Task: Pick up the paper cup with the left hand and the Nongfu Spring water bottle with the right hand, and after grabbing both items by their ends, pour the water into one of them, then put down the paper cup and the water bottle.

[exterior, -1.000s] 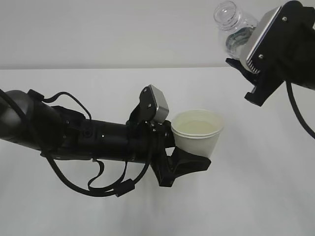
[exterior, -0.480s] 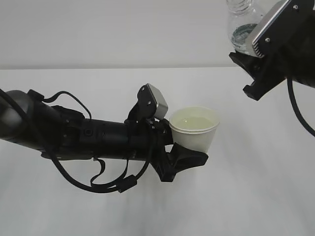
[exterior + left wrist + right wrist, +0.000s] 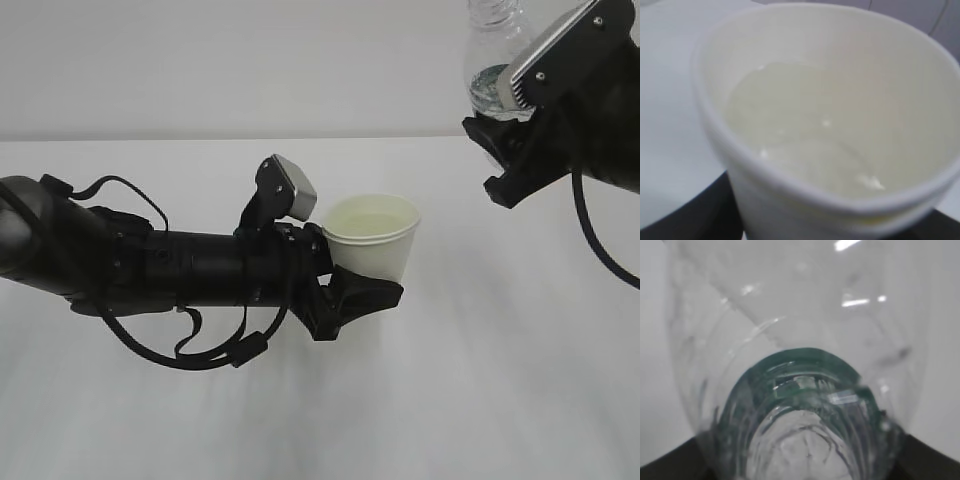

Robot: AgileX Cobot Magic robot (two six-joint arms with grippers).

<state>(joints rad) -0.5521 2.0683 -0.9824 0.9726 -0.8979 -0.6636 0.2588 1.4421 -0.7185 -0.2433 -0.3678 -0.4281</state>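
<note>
The white paper cup (image 3: 372,238) is held upright above the table by my left gripper (image 3: 345,290), shut on its lower part. Water (image 3: 800,135) fills the cup's bottom in the left wrist view, where the cup (image 3: 790,200) takes up nearly the whole frame and black fingers (image 3: 700,215) show at the lower corners. At the top right, my right gripper (image 3: 505,150) is shut on the Nongfu Spring water bottle (image 3: 490,60), now nearly upright, its neck cut off by the frame's top. The right wrist view looks through the clear bottle (image 3: 800,340) with its green label band (image 3: 800,370).
A white table (image 3: 480,380) spreads under both arms, meeting a pale wall (image 3: 200,60) behind. The left arm's cables (image 3: 210,350) hang just above the tabletop.
The right gripper has tilted the bottle from slanted back to nearly upright. The left gripper has carried the cup left.
</note>
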